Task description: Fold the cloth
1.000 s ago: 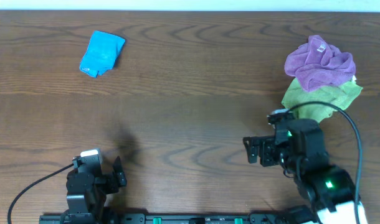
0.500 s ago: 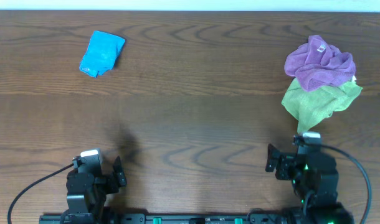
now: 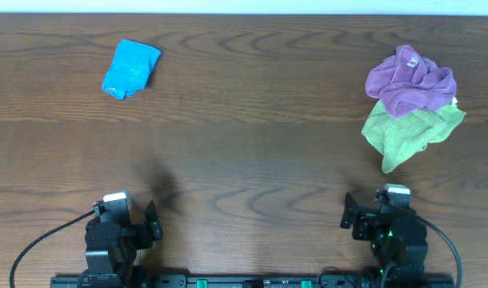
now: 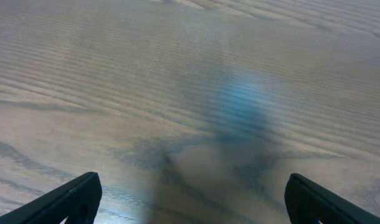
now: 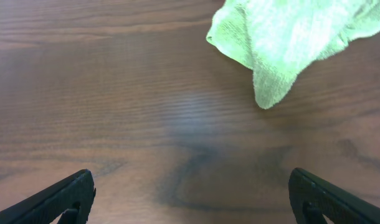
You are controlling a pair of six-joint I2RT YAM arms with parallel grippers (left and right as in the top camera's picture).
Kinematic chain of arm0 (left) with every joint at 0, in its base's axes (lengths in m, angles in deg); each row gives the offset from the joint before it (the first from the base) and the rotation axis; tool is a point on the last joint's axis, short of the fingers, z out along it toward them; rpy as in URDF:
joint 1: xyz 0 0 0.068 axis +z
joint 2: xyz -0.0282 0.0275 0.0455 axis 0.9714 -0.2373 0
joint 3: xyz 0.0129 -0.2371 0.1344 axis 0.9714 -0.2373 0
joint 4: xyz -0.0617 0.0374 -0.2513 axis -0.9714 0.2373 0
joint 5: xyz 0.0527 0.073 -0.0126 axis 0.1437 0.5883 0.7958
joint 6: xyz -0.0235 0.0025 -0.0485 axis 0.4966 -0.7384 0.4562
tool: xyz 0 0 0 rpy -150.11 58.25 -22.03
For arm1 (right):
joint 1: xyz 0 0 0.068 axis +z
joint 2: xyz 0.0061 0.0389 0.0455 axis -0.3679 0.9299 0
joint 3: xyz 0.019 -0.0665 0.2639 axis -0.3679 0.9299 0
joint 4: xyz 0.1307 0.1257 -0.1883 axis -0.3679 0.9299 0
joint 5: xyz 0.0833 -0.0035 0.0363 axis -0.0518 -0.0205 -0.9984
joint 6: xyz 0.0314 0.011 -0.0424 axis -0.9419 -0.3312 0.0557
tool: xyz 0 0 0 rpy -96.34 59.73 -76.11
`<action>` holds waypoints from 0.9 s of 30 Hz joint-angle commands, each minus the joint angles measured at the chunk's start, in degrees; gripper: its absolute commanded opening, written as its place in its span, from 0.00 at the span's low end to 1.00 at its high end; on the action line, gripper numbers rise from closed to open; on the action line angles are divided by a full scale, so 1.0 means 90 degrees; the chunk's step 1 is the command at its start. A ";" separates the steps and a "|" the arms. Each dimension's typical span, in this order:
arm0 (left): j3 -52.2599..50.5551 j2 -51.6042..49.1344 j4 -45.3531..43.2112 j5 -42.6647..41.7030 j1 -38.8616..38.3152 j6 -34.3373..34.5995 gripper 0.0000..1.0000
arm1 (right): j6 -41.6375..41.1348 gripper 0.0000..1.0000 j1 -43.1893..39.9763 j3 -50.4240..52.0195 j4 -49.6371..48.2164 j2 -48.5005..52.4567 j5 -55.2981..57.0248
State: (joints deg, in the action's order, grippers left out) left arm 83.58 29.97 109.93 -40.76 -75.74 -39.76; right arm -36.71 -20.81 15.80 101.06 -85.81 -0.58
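Cloth [image 3: 131, 69] folded, far-left on table [image 3: 252, 144]

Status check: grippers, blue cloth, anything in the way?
Left gripper open, empty; right gripper open, empty. Blue cloth in a compact bundle far left, nothing touching it. Purple cloth on light green cloth far right, not blocking.

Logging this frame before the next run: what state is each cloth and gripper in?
blue cloth: folded small, lying free.
purple cloth: crumpled, atop green cloth.
green cloth: rumpled, partly covered.
left gripper: open, empty.
right gripper: open, empty.
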 commanded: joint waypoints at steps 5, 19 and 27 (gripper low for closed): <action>-0.0075 0.0041 0.0151 0.0002 -0.0032 -0.0136 0.95 | 0.0634 0.99 -0.0138 0.0165 0.0002 -0.0197 -0.0401; -0.0075 0.0041 0.0148 0.0002 -0.0032 -0.0136 0.95 | 0.0733 0.99 -0.0136 0.0165 -0.0002 -0.0194 -0.0398; -0.0075 0.0041 0.0148 0.0002 -0.0032 -0.0136 0.95 | 0.0733 0.99 -0.0138 0.0165 -0.0005 -0.0192 -0.0398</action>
State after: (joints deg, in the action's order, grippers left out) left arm 83.58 29.97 109.93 -40.76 -75.74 -39.78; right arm -30.94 -21.49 16.58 101.06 -86.95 -3.73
